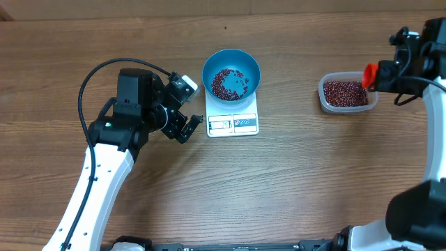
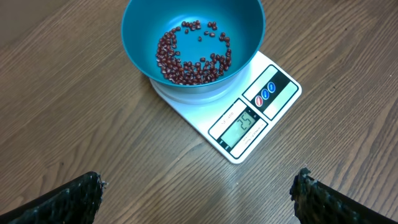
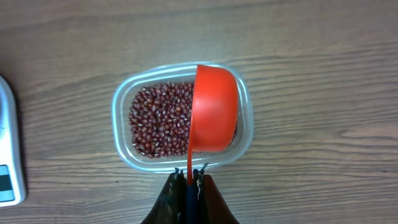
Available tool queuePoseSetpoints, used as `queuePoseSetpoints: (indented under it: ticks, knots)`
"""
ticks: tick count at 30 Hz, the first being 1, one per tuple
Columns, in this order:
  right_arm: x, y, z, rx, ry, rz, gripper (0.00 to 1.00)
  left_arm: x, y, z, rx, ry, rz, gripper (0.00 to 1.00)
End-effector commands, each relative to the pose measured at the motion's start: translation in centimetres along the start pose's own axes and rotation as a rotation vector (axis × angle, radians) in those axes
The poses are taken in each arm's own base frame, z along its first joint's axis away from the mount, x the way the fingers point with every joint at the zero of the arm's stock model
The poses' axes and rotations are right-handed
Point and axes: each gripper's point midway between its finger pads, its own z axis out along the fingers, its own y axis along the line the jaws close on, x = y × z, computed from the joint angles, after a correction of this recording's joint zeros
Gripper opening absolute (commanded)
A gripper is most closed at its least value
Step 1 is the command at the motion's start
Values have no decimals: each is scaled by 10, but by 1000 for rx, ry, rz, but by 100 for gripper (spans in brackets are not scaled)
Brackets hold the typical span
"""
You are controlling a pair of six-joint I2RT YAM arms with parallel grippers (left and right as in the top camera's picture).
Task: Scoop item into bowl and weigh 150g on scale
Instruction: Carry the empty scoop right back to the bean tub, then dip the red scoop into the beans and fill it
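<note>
Wood table (image 1: 313, 181), left end effector (image 2: 198, 186) spread wide, empty, right end effector (image 3: 188, 177) pinching red scoop (image 3: 214, 109)

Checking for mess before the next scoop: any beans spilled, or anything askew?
Nothing stands out. The beans lie inside the bowl, upright on the scale; the rest sit in the tub under the red scoop. No strays on the table.
</note>
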Motion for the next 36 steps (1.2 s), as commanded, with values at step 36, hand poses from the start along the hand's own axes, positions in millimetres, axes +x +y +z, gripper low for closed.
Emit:
queuePoseSetpoints:
  ticks: [36]
  knots:
    - [50, 25, 81, -209, 224, 20, 4, -8, 1, -3, 5, -22, 15, 100]
